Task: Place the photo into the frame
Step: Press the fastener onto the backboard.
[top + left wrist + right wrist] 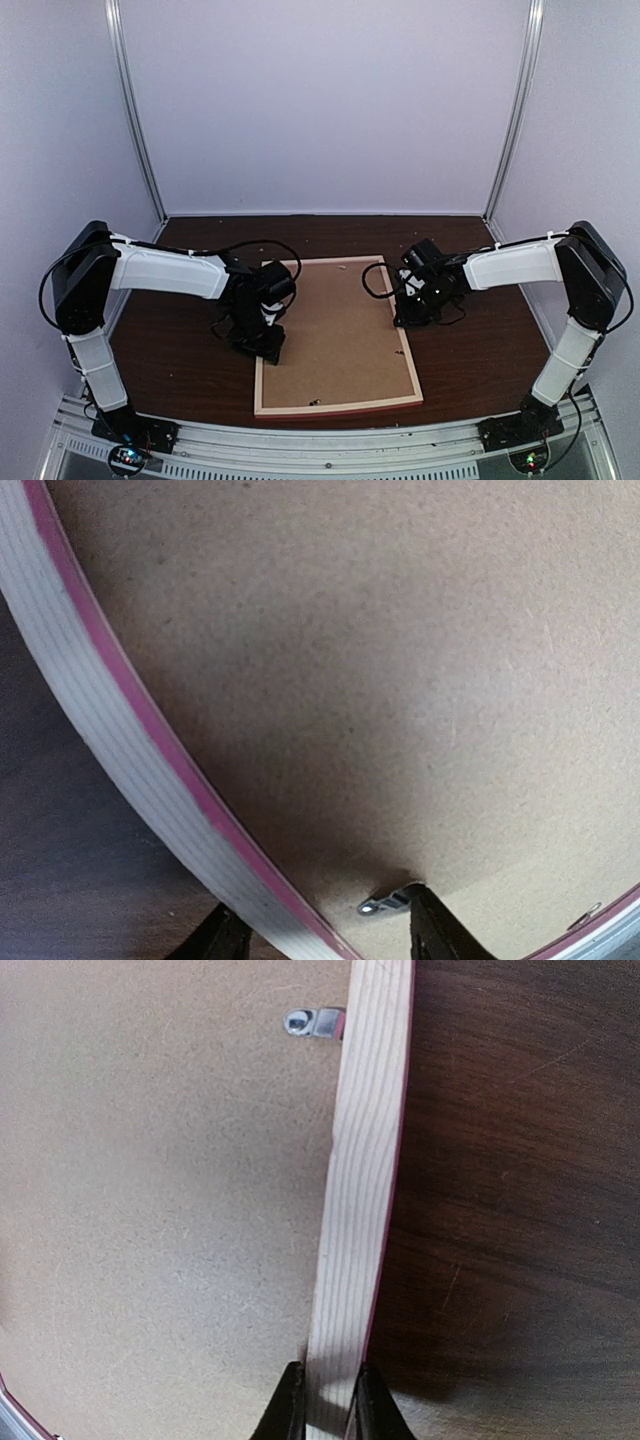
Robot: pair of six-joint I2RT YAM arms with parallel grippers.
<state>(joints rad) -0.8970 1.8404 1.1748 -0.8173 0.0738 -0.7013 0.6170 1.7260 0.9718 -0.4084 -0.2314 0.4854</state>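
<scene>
Frame (338, 406) lies face down, roughly centred on the dark worktop (480, 350), pale wood back up, pink edge showing round the outside. Brown backing board (335, 330) sits inside the rails and fills the opening.

Photo: not visible in any view. If it is in the frame, it is under the board; cannot tell.

Right gripper (325, 1390): clenched on the frame's right rail near its middle, one finger on the inner face, one on the outer. Likely purpose is to pin the frame so it cannot slide or twist while the other arm works.

Left gripper (325, 930): jaws spread, straddling the left rail. Outer finger (225, 935) is over the worktop side; inner finger (435, 930) is on the board, just beside a small metal retaining tab (385, 902). Nothing seen clamped between them. The placement suggests the inner finger is there to work the tab over the board edge, or back off it.

A second tab (310, 1023) shows on the right rail, reaching over the board.

Judgement: late stage, board being secured or released at the tabs. Risk: finger slips off the small tab.
</scene>
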